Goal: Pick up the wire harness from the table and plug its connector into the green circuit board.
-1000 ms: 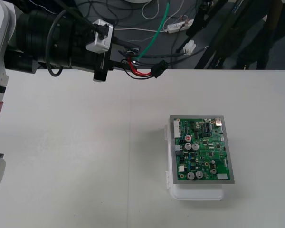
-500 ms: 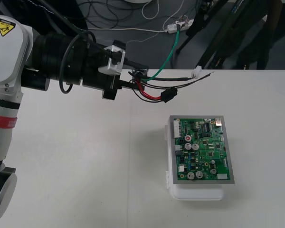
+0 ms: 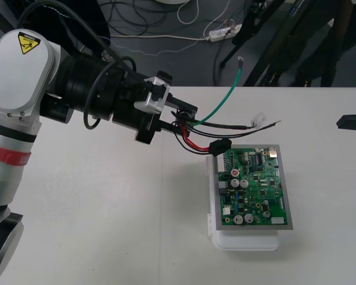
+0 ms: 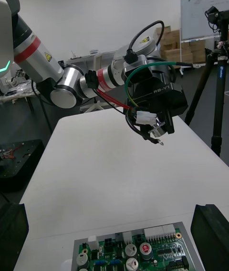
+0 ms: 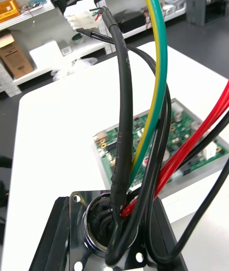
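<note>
Green board [image 3: 254,190]: sits on its white base [image 3: 246,242] on the bench [image 3: 95,225], right of the middle.
Wire harness [image 3: 196,133]: up in the air, off the bench, held by the left hand.
Left hand [image 3: 179,119]: pinches the round metal socket [image 5: 102,225] of the harness.
Black plug [image 3: 218,146]: hangs at the other end of the wires, right at the board's far left corner. I cannot tell if it touches.
Which way: the plug lies past the left hand, toward the board. The wires run in a long line from hand to board. The left hand is much nearer than the right.
Green wire [image 3: 225,98]: sticks up and away from the bench.
Right hand [image 3: 350,155]: at the right edge of the bench, fingers spread wide, holding nothing.
Writing: "RB-Y1" [image 4: 160,91] on the left hand's body. A yellow warning sticker [image 3: 28,43] is on the left arm.
Next, I think: the plug has to come down onto the board's left edge.
</note>
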Action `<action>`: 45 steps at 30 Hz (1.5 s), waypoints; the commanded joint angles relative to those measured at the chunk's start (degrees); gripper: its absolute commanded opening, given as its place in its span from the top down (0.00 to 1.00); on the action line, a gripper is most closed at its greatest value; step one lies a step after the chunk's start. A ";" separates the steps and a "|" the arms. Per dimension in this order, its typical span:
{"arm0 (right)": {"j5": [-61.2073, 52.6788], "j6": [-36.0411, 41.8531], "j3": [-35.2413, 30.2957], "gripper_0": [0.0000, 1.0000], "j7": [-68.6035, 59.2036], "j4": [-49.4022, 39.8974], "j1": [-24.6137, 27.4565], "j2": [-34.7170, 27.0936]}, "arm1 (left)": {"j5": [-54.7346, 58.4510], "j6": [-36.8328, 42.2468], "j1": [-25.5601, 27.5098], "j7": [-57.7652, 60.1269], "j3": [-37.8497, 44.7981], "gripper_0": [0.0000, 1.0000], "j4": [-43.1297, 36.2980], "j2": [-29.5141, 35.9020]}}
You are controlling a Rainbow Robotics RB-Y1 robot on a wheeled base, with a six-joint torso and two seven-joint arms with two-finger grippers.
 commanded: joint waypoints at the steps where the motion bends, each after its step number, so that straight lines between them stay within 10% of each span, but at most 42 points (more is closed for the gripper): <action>1: -0.42 -0.34 0.47 0.00 1.83 0.01 0.78 0.44 | 3.53 -2.82 0.36 10.47 -1.37 1.00 -2.07 -1.10; 16: -11.40 -0.34 -0.14 0.00 -9.15 -3.06 0.08 -2.46 | 5.90 -2.82 0.00 25.33 -7.17 1.00 -2.15 -0.92; 45: -6.04 -0.34 2.93 0.00 -13.02 -7.90 -20.66 -2.37 | 18.91 -2.82 -0.61 54.77 -15.69 1.00 -9.80 1.80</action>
